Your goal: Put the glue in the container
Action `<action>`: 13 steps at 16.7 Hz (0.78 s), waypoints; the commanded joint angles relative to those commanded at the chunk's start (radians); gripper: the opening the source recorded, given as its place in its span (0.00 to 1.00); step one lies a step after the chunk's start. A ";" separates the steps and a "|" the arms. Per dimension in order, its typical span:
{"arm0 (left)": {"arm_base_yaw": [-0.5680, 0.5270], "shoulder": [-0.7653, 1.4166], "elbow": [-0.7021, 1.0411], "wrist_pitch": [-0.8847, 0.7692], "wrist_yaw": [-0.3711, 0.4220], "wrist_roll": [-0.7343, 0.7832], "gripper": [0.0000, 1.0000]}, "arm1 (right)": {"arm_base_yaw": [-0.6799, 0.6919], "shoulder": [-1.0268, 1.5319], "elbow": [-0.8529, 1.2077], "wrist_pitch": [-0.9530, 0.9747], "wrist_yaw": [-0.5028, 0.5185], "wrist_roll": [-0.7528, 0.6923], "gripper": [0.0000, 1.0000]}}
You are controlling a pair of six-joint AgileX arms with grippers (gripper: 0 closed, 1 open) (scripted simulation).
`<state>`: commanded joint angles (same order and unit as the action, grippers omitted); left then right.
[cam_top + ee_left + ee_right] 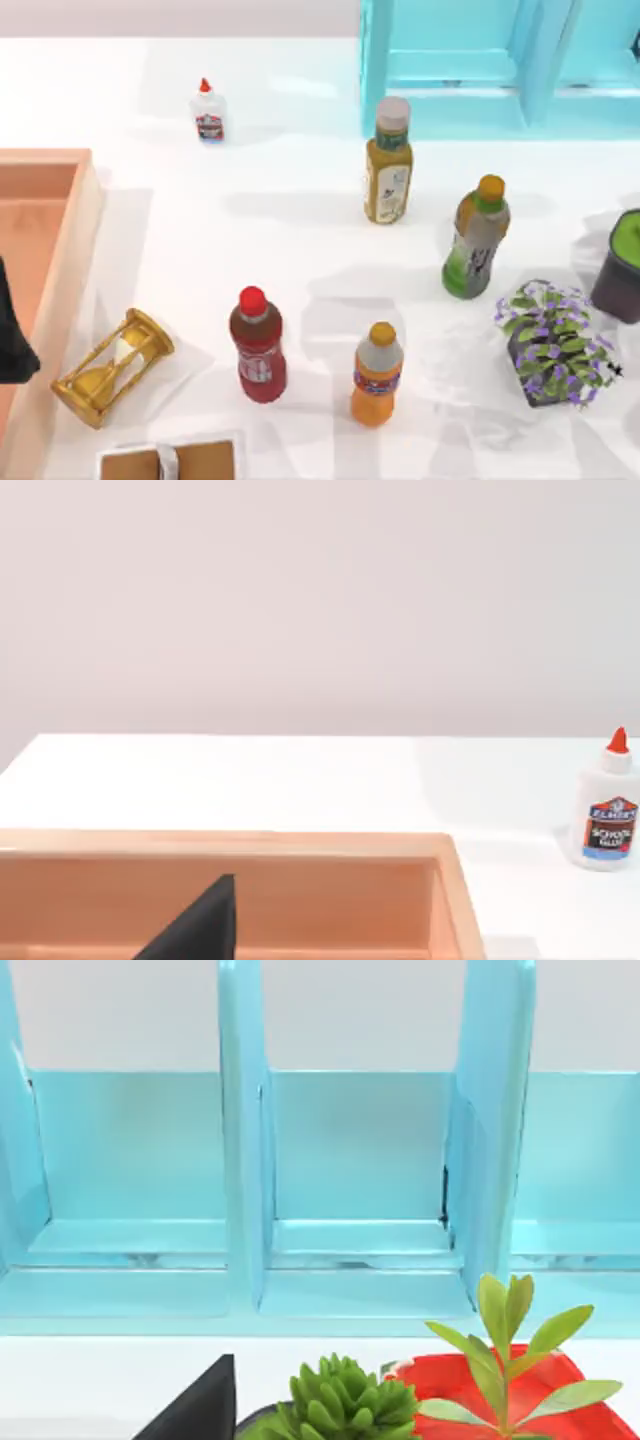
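Fingers of the left gripper [10,335] show as one dark wedge [200,925] low in the left wrist view, over the container [220,845]; whether they are open or shut cannot be told, and nothing is seen in them. In the top view this gripper is a dark shape at the left edge, over the container's floor.

Of the right gripper, one dark finger [200,1405] sits low in the right wrist view; its opening cannot be told either. Just beside it are a succulent [350,1400] and a red pot [470,1390] with a leafy sprig, and behind them the cabinet [360,1160] with its open bays.

The glue [208,112] stands upright on the table [300,230] in the upper left of the top view, well apart from the container [75,250], which runs down the left edge. In the left wrist view the glue [603,810] is at the right edge, outside the container's corner.

Lower left lies an hourglass [110,368] on its side, just beside the container's wall, with a brown box [200,462] at the bottom edge. A red bottle [258,345] and an orange bottle [377,375] stand lower centre, a yellow bottle [389,165] and a green bottle [477,240] nearer the cabinet [480,70] at upper right. At the right edge are a purple-flowered plant [555,345] and a dark pot [620,280]
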<state>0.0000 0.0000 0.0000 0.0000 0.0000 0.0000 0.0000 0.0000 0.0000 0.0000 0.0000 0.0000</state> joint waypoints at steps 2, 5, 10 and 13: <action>0.000 0.000 0.000 0.000 0.000 0.000 1.00 | 0.000 0.000 0.000 0.000 0.000 0.000 1.00; -0.016 0.062 0.018 0.032 -0.013 -0.003 1.00 | 0.000 0.000 0.000 0.000 0.000 0.000 1.00; -0.083 0.376 0.118 0.195 -0.075 -0.016 1.00 | 0.000 0.000 0.000 0.000 0.000 0.000 1.00; -0.137 0.685 0.219 0.350 -0.125 -0.026 1.00 | 0.000 0.000 0.000 0.000 0.000 0.000 1.00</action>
<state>-0.1365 0.6850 0.2189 0.3499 -0.1251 -0.0262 0.0000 0.0000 0.0000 0.0000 0.0000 0.0000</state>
